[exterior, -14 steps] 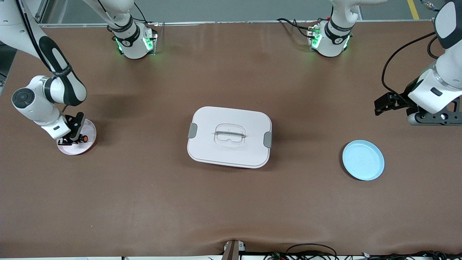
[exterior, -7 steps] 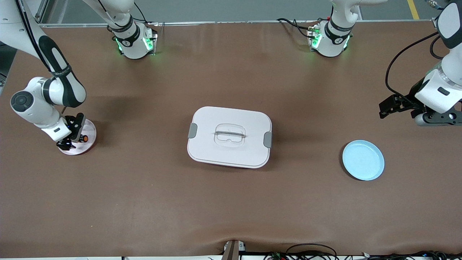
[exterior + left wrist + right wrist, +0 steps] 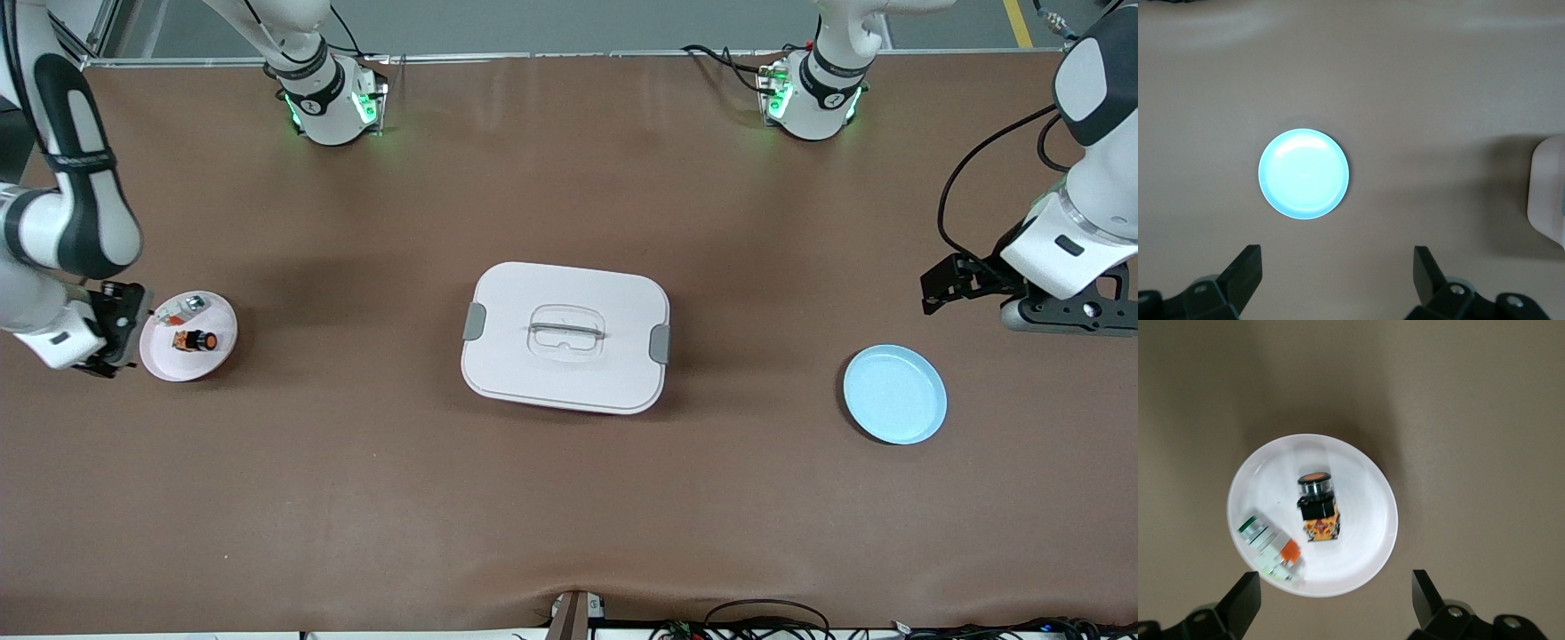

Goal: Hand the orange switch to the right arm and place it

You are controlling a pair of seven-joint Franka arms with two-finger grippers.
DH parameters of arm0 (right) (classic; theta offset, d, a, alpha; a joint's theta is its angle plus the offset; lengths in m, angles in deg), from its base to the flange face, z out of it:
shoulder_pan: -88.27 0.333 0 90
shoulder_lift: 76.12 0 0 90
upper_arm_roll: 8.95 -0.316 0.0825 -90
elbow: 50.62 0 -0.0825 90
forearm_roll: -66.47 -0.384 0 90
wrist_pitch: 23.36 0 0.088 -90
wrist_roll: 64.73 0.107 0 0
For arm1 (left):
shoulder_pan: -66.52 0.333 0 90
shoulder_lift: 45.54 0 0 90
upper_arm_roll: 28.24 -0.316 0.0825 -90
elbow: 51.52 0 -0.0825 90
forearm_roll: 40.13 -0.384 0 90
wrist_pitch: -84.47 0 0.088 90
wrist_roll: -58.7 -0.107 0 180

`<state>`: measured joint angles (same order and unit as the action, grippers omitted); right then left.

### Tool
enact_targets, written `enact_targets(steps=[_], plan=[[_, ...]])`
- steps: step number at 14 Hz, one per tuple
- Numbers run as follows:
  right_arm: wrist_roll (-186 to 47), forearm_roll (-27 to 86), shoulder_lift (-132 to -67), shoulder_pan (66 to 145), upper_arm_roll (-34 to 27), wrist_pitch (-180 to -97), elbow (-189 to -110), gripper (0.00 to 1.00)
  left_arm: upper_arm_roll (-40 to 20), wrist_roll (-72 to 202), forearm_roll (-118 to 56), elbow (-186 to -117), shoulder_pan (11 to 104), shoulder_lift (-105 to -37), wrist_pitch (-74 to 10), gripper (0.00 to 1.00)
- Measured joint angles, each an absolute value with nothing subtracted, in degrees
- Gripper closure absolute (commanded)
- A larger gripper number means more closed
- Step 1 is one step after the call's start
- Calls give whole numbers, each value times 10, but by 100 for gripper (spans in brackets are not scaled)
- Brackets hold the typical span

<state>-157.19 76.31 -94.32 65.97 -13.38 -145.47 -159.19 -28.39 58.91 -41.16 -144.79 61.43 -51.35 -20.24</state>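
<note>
The orange switch (image 3: 196, 340) lies on its side on the small white plate (image 3: 218, 354) near the right arm's end of the table. In the right wrist view the switch (image 3: 1318, 507) shows its orange cap and black body. My right gripper (image 3: 114, 336) is open and empty, beside that plate and clear of it; in its own view (image 3: 1335, 603) the plate rim (image 3: 1368, 550) lies just ahead of the fingertips. My left gripper (image 3: 1067, 318) is open and empty, up over bare table by the blue plate (image 3: 894, 394); its own view (image 3: 1337, 277) shows nothing between the fingers.
A small white-and-silver part (image 3: 178, 309) with a red-orange bit shares the white plate (image 3: 1271, 550). A white lidded box (image 3: 564, 338) with a handle sits mid-table. The blue plate (image 3: 1303, 173) holds nothing.
My right gripper has let go of the orange switch and drawn back off the white plate toward the right arm's end. The switch now lies free on the plate. The left arm shifted slightly.
</note>
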Motion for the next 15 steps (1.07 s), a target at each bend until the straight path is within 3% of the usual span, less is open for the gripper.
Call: enact_targets(steps=[4, 8, 15], plan=[[-1511, 739, -938, 659, -132, -1319, -1483, 0, -291, 588, -412, -1431, 614, -516, -189, 0], [-1370, 737, -921, 667, -136, -1278, -1451, 0, -291, 588, -412, -1409, 614, -512, -167, 0], [-1035, 688, -885, 757, -139, -1150, -1371, 0, -293, 590, -409, -1388, 623, -498, -155, 0]])
